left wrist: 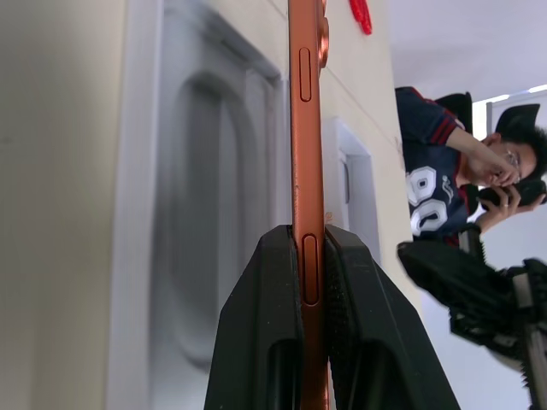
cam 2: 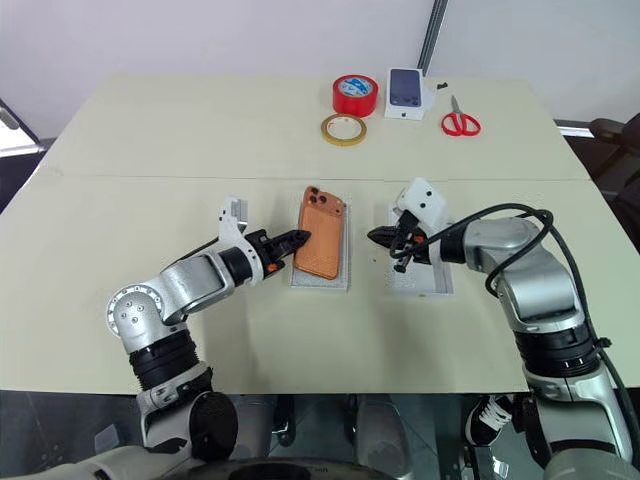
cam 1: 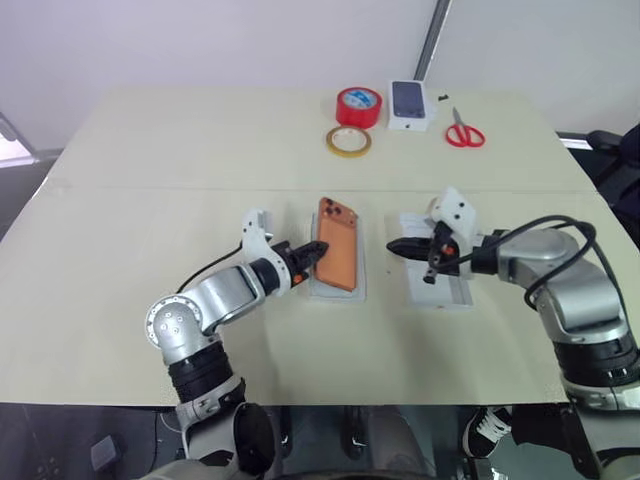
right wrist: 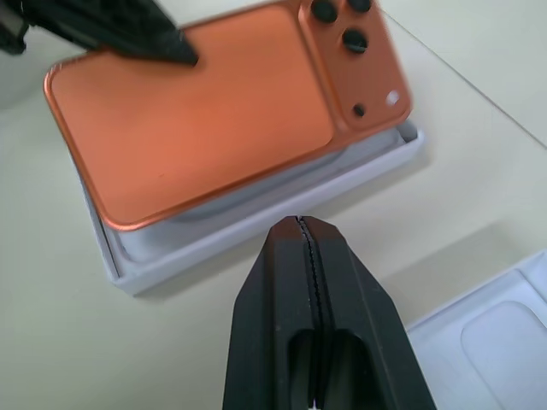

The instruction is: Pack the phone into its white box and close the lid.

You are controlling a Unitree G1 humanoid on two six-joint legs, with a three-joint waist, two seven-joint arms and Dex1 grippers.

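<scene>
Left gripper clamped on the phone, long axis matching the white box directly beneath; right gripper shut, empty, beside.

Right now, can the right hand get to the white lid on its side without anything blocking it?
Probably yes. The right hand is shut and empty, hanging just past the lid toward the phone. Nothing lies on the lid. The left hand grips the phone over the box, off to the other side.

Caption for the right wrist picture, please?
Shut right pincer hovers beside the orange phone held over its white box.
</scene>
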